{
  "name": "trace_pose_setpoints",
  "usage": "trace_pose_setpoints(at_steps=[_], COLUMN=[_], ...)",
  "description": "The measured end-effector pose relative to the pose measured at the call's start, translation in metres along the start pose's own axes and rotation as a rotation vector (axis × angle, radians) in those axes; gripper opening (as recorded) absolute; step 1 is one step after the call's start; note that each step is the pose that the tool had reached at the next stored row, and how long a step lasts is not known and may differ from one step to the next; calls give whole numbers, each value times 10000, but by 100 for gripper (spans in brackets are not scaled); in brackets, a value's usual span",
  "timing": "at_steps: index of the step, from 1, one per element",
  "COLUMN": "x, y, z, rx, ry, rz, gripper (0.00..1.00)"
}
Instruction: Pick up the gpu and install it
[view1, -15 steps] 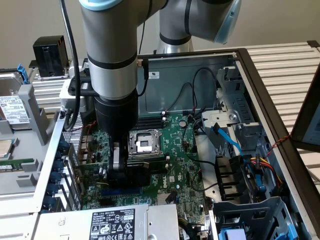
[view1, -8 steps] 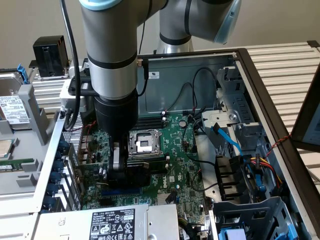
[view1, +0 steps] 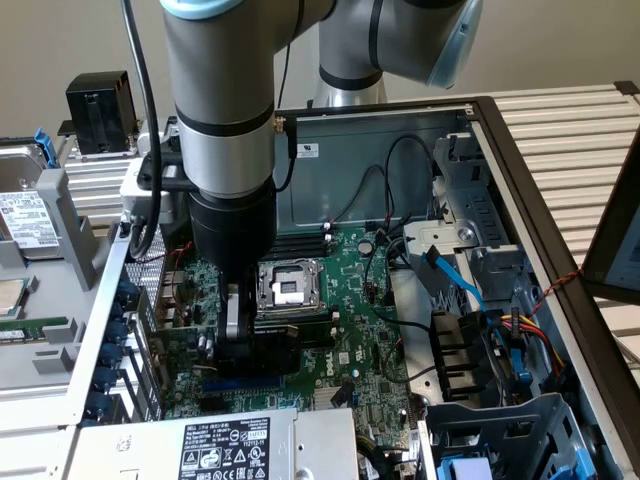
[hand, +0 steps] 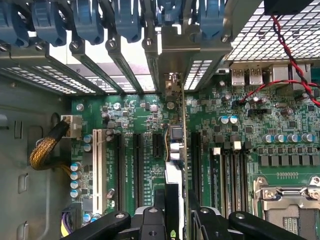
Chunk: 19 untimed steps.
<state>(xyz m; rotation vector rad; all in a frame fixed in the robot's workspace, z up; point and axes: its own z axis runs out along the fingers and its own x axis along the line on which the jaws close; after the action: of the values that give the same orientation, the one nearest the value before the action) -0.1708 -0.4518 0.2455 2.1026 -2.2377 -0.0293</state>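
Slatted tabletop (view1: 570, 125) carries the open computer case (view1: 480, 104), and the green motherboard (view1: 350, 330) covers most of its floor. Your arm (view1: 220, 100) reaches in from the upper left of the exterior frame. The gripper (view1: 250, 335) sits low and left of centre, just beside the CPU socket (view1: 288, 288). Its fingers are clamped on the gpu (hand: 175, 145), held edge-on over the expansion slots (hand: 137, 165), its silver bracket toward the blue rear clips (hand: 125, 20). Treat it as light and stiff but fragile — I'd grip the shroud and board edges, not the bare components, and hold it square so it cannot twist.
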Motion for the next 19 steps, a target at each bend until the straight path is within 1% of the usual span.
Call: trace_pose_setpoints(at_steps=[3, 19], x=[-3, -3], y=[0, 10], z=[1, -2], rx=[-1, 0], ry=[22, 24], rz=[1, -14], gripper=[27, 27])
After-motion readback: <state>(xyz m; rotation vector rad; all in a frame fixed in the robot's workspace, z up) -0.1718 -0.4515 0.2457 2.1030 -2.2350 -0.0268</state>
